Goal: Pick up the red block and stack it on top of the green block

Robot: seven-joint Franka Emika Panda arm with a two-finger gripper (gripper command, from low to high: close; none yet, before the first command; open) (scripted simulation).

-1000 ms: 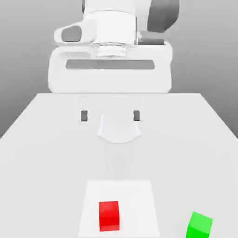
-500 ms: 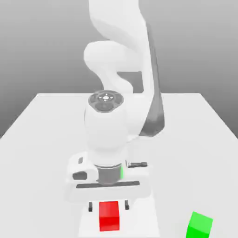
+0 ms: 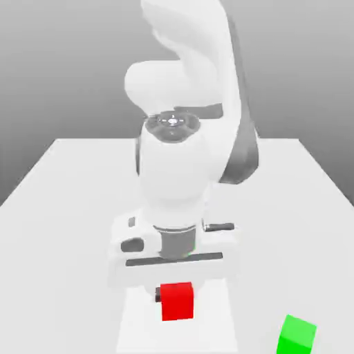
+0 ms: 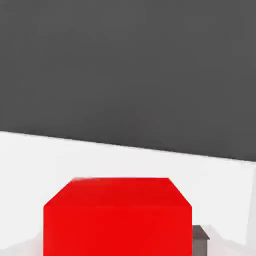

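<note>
The tool (image 3: pixel 177 296) is reaching down over the table's near edge, its white body sitting just above the red block (image 3: pixel 177 301). The fingers are clamped on the red block: a dark fingertip (image 3: pixel 157 295) is pressing against the block's side toward the exterior view's left, and in the hand view another fingertip (image 4: pixel 200 239) is touching the red block (image 4: pixel 117 217) at its lower corner. The red block is sitting between them, over the white table (image 3: pixel 62 207), close to the middle of the near edge. The green block (image 3: pixel 298 335) is resting well apart, at the table's near corner on the exterior view's right.
</note>
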